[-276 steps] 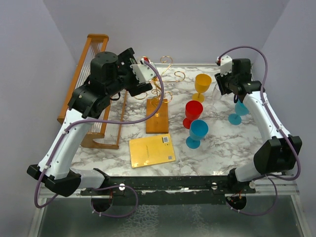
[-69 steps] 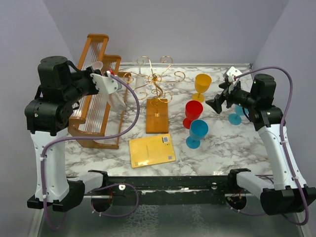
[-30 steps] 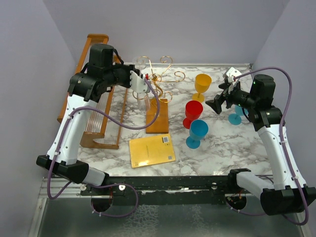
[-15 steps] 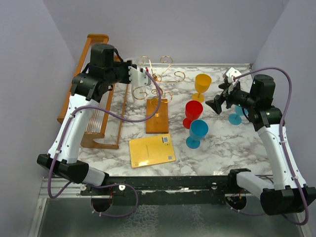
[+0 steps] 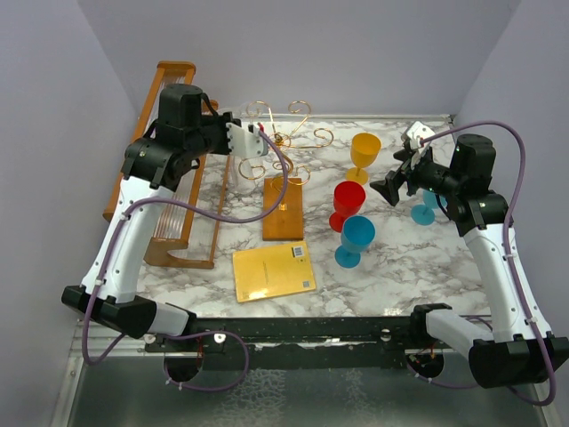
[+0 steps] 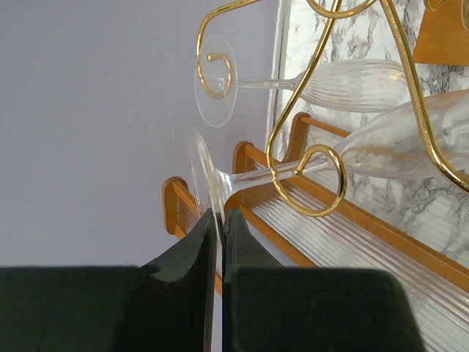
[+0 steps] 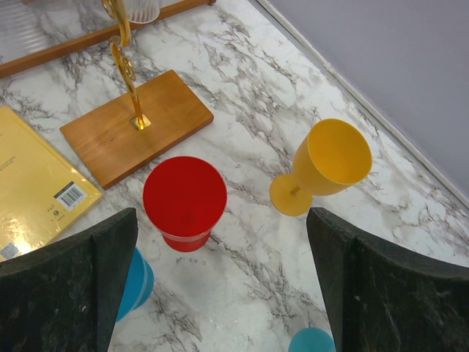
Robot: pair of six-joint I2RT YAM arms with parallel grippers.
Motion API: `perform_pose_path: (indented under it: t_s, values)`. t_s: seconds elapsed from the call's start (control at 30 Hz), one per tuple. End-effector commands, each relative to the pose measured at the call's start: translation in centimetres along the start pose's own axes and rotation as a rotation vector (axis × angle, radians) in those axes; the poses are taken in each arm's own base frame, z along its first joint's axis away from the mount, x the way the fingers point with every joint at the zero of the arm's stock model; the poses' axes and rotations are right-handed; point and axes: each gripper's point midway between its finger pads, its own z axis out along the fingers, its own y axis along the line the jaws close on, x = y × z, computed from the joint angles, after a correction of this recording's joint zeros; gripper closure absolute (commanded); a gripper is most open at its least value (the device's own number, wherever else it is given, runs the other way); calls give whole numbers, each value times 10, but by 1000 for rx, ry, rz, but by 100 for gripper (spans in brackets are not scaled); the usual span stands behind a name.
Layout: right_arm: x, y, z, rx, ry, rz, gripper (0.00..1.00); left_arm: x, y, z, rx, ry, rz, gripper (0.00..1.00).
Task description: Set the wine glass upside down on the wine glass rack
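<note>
My left gripper [image 6: 220,213] is shut on the foot of a clear wine glass [image 6: 410,143], which lies sideways in the left wrist view. The glass's stem crosses a curled arm end [image 6: 311,176] of the gold wire wine glass rack [image 5: 286,147]. A second clear glass [image 6: 352,81] hangs with its foot at another curl. From above, the left gripper [image 5: 256,142] sits at the rack's left side. My right gripper [image 7: 231,282] is open with nothing in it, high above the marble to the right [image 5: 391,189].
A wooden two-tier frame with clear rods [image 5: 169,191] stands at the left. A yellow book [image 5: 274,270] lies near the front. A red goblet [image 7: 185,202], a yellow goblet [image 7: 326,165] and a blue goblet [image 5: 356,238] stand mid-table. Another blue goblet [image 5: 427,209] stands behind the right arm.
My left gripper has moved a little down and to the side, and has closed on the clear glass's foot. The right arm has risen and moved to the side, and its gripper has opened.
</note>
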Motion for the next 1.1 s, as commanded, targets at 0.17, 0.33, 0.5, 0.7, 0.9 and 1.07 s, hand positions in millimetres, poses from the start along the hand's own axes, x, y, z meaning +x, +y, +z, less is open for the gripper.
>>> perform_pose_path:
  t_s: [0.17, 0.33, 0.5, 0.7, 0.9, 1.07]
  values:
    - [-6, -1, -1, 0, -24, -28, 2, -13, 2, -22, -24, -44, -24, 99]
    - [-6, 0, -2, 0, -24, -28, 2, -17, -1, -24, -12, -65, -30, 99]
    - [-5, 0, -1, -2, -23, -28, 2, -22, -6, -23, 8, -95, -32, 99]
    - [-5, 0, -1, -3, -22, -27, 2, -31, -15, -19, 50, -151, -38, 97]
    - [-5, 0, -1, -3, -21, -27, 2, -32, -21, -12, 69, -159, -40, 95]
    - [-5, -1, -1, -2, -20, -28, 2, -32, -29, -8, 95, -164, -47, 93]
